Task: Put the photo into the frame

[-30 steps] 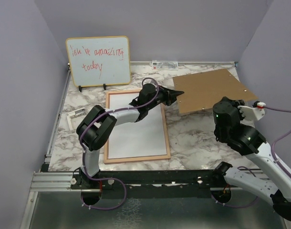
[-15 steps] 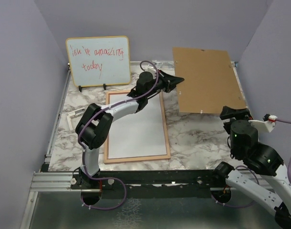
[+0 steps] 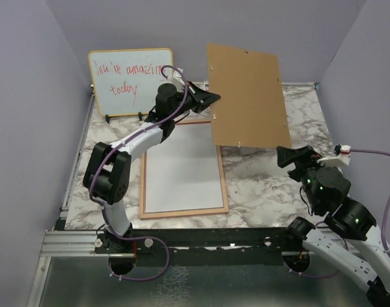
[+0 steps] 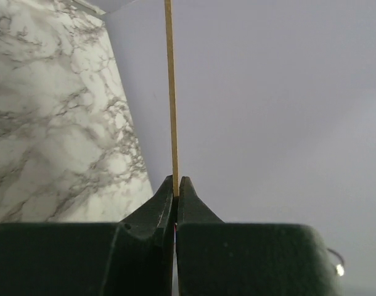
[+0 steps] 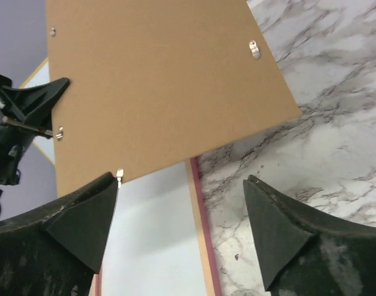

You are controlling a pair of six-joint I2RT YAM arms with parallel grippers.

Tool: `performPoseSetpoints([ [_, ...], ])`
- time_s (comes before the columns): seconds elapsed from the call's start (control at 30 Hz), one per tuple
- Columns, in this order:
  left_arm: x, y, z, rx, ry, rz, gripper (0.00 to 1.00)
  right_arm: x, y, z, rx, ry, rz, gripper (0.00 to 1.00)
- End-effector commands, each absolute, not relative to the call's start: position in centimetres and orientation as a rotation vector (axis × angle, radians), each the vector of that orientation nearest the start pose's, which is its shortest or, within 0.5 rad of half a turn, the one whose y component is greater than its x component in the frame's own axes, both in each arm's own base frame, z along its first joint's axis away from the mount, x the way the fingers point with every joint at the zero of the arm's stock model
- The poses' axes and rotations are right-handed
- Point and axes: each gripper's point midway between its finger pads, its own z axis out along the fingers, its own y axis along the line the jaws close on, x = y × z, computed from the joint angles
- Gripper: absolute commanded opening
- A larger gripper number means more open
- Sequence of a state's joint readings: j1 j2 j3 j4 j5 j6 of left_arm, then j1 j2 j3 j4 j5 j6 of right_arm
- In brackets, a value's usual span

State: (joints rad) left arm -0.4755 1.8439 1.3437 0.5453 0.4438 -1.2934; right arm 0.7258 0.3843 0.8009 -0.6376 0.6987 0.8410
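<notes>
The frame (image 3: 182, 212), with its thin light-wood border, lies flat on the marble table. A plain white sheet (image 3: 182, 169) fills it, seemingly the photo with its reverse side up. My left gripper (image 3: 214, 97) is shut on the left edge of the brown backing board (image 3: 246, 96), holding it tilted up in the air over the frame's far right corner. The left wrist view shows the board edge-on (image 4: 169, 92) pinched between the left gripper's tips (image 4: 176, 180). My right gripper (image 5: 182, 179) stands open and empty, below the board (image 5: 163, 80) and beside the frame's right border (image 5: 203, 246).
A yellow-edged whiteboard (image 3: 131, 80) with red handwriting stands at the back left. A small metal piece (image 3: 100, 155) lies left of the frame. Purple walls close in the table on three sides. Bare marble (image 3: 265, 185) shows right of the frame.
The left gripper took the backing board from the right gripper in the air and swung it up and leftward. The right gripper let go of the board, opened and pulled back toward the near right.
</notes>
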Motion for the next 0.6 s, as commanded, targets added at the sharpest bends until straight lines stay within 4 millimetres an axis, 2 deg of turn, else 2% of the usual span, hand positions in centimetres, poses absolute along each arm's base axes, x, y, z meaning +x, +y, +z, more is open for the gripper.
performPoseSetpoints([
  [0.0, 39.8, -31.7, 33.8, -0.065, 1.758, -1.576, 0.0, 22.2, 10.5, 28.4, 0.384, 1.773, 0.525, 0.89],
  [0.17, 38.2, -27.1, 29.9, -0.022, 1.981, -1.243, 0.0, 25.8, 16.4, 27.4, 0.18, 1.936, 0.495, 0.94],
  [0.27, 37.0, -24.0, 28.8, -0.067, 2.056, -1.162, 0.0, 28.4, 19.3, 27.3, 0.102, 2.04, 0.526, 0.94],
  [0.3, 36.6, -23.1, 28.5, -0.086, 2.073, -1.155, 0.0, 29.4, 19.7, 27.3, 0.109, 2.071, 0.573, 0.94],
  [0.33, 36.1, -22.4, 28.5, -0.096, 2.082, -1.158, 0.0, 30.9, 19.2, 27.0, 0.15, 2.098, 0.616, 0.93],
  [0.43, 34.8, -20.5, 28.5, -0.127, 2.096, -1.162, 0.0, 33.3, 18.6, 25.9, 0.209, 2.142, 0.771, 0.91],
  [0.57, 33.6, -18.0, 27.1, -0.164, 2.136, -1.182, 0.0, 34.5, 17.5, 23.7, 0.238, 2.194, 0.857, 0.87],
])
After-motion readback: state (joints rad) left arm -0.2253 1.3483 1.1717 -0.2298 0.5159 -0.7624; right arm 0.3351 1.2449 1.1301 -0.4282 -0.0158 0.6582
